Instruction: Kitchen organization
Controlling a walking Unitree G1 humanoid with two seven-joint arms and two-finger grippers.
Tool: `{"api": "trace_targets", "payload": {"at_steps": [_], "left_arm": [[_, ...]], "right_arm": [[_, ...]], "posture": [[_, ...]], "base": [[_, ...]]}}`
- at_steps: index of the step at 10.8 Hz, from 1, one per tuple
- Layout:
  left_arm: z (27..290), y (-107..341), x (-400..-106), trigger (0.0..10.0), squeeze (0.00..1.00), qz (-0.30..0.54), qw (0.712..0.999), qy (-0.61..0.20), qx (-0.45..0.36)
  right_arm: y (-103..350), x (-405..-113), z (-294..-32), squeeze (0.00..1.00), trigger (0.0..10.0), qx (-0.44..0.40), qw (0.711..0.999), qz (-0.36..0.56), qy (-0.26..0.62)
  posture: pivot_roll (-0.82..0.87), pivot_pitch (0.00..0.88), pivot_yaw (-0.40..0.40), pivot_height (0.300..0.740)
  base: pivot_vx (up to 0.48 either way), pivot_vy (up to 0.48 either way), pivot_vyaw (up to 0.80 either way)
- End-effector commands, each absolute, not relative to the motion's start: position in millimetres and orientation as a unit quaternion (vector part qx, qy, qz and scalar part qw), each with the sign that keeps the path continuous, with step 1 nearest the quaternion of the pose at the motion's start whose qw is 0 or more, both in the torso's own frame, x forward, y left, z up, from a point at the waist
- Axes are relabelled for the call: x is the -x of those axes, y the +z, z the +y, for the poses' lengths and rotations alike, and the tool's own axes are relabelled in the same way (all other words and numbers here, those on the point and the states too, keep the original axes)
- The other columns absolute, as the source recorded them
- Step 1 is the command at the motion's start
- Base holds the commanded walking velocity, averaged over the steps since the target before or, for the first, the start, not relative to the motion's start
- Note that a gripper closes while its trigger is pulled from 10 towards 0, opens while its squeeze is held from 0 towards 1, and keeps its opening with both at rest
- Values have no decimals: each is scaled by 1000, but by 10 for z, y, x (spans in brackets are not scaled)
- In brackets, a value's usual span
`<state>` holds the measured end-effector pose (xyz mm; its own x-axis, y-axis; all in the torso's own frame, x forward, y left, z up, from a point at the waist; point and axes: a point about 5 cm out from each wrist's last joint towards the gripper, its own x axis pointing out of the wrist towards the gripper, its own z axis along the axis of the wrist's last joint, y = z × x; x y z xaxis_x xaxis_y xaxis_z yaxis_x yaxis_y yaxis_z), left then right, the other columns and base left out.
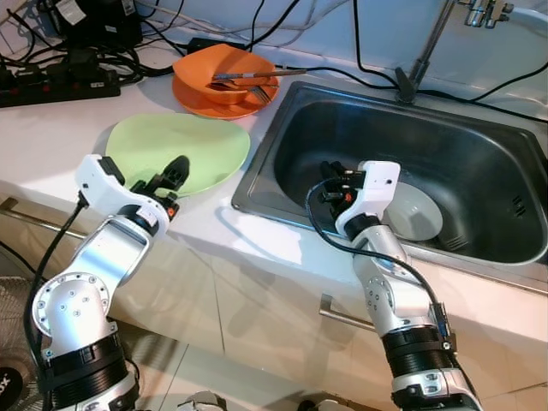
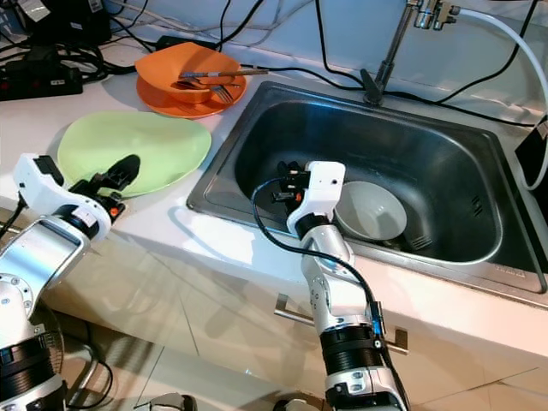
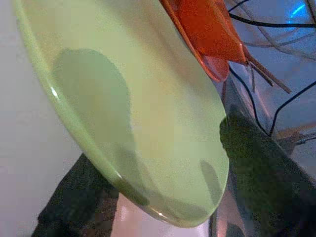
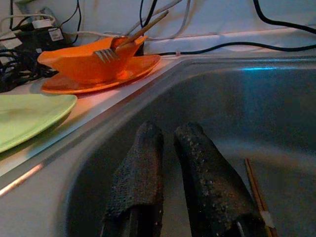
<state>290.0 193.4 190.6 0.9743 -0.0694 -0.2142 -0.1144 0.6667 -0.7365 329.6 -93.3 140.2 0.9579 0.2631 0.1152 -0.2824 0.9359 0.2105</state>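
The right gripper (image 1: 330,184) hides part of the sink (image 1: 479,154) floor, and its wrist covers the left edge of the white bowl (image 1: 417,214). The left gripper (image 1: 171,174) lies over the green plate (image 1: 184,141) edge; whether its jaws touch the plate cannot be told. In the left wrist view the plate (image 3: 148,113) is blurred and runs off the frame. The tap (image 1: 484,10) is cut by the top edge. The utensils (image 1: 248,79) in the orange bowl (image 1: 218,73) are a fork and chopsticks. A chopstick (image 4: 256,190) in the sink runs off the right wrist view.
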Motion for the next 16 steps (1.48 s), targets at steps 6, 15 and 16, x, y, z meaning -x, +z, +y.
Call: {"api": "trace_targets", "payload": {"at_steps": [6,15,16], "left_arm": [[1953,1834,-2893,0,0,131,902,34,409],[1923,1830,-2809,0,0,132,894,46,426],[1936,1814,-2755,0,0,133,891,55,430]], "right_arm": [[1237,-3262,-930,0,10000,-113,984,-5,139],[1248,-3273,-919,0,10000,-112,983,-3,147],[1250,-3277,-912,0,10000,-111,982,-3,151]], "posture": [[123,78,-36,740],[137,98,-47,740],[143,100,-52,740]], "base": [[0,0,0],[0,0,0],[0,0,0]]}}
